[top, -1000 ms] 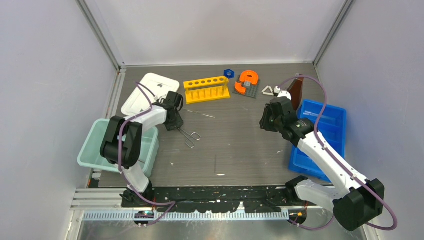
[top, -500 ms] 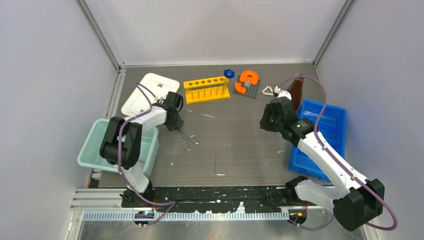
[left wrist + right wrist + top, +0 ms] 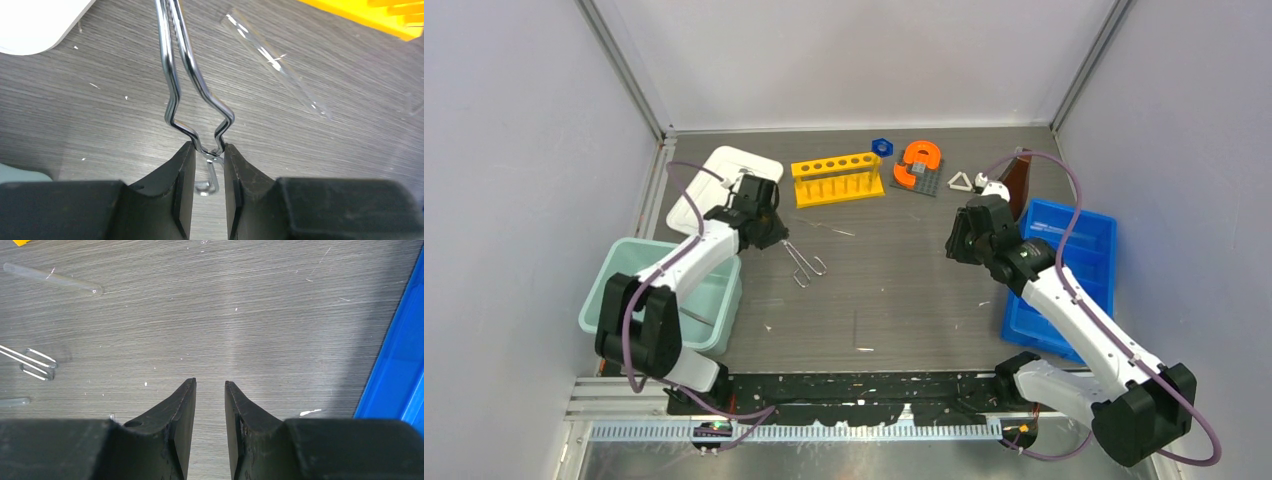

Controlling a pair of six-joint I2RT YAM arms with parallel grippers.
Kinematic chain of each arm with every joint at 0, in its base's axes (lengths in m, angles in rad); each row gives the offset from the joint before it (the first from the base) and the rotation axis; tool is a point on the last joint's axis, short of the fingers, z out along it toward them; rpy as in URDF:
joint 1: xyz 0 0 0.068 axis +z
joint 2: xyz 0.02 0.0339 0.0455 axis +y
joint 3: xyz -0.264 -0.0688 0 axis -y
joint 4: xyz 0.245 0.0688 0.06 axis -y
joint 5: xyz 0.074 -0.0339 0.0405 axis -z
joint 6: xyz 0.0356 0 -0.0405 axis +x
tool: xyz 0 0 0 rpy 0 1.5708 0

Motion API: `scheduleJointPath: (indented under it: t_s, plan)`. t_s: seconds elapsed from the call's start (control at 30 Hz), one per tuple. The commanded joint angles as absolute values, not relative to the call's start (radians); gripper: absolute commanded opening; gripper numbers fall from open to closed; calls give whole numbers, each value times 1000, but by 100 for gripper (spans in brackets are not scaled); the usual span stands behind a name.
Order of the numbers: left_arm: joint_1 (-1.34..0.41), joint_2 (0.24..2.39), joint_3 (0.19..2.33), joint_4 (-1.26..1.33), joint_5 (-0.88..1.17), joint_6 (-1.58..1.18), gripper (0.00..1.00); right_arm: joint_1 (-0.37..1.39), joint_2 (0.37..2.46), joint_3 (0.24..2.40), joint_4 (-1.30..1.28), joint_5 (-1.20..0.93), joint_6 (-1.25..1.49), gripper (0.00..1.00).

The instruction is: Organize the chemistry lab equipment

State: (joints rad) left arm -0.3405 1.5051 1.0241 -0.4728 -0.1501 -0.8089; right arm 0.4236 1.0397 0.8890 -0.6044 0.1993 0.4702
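My left gripper (image 3: 776, 238) is shut on one end of the wire metal tongs (image 3: 807, 262). In the left wrist view the wire (image 3: 192, 75) is pinched between the fingertips (image 3: 186, 155) and runs away from me. The thin clear rod (image 3: 824, 228) lies on the table just beyond (image 3: 275, 65). My right gripper (image 3: 954, 245) hovers open over bare table (image 3: 210, 385), with nothing between its fingers. Along the back stand the yellow six-hole rack (image 3: 836, 178), the small blue hexagonal piece (image 3: 882, 147), the small white triangle (image 3: 961, 181) and the brown flask (image 3: 1016, 180).
A teal bin (image 3: 624, 290) sits at the left with a white lid (image 3: 724, 185) behind it. A blue tray (image 3: 1074, 270) lies at the right under the right arm. The orange horseshoe piece (image 3: 918, 160) stands on its grey base at the back.
My left gripper has closed on the tongs and the arm has swung back toward the white lid; the tongs have shifted a little up and right. The right arm has not moved.
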Motion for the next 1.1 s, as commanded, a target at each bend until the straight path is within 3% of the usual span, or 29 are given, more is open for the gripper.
scheduleJointPath:
  t_s: [0.0, 0.63, 1.07]
  plan:
    - [-343, 1406, 1037, -488, -136, -809, 0, 428, 1009, 895, -590, 205, 479, 34]
    - [-342, 1145, 1012, -563, -139, -706, 0, 428, 977, 880, -602, 199, 493, 34]
    - [-342, 999, 1121, -702, -193, -672, 0, 429, 964, 882, -586, 143, 499, 34]
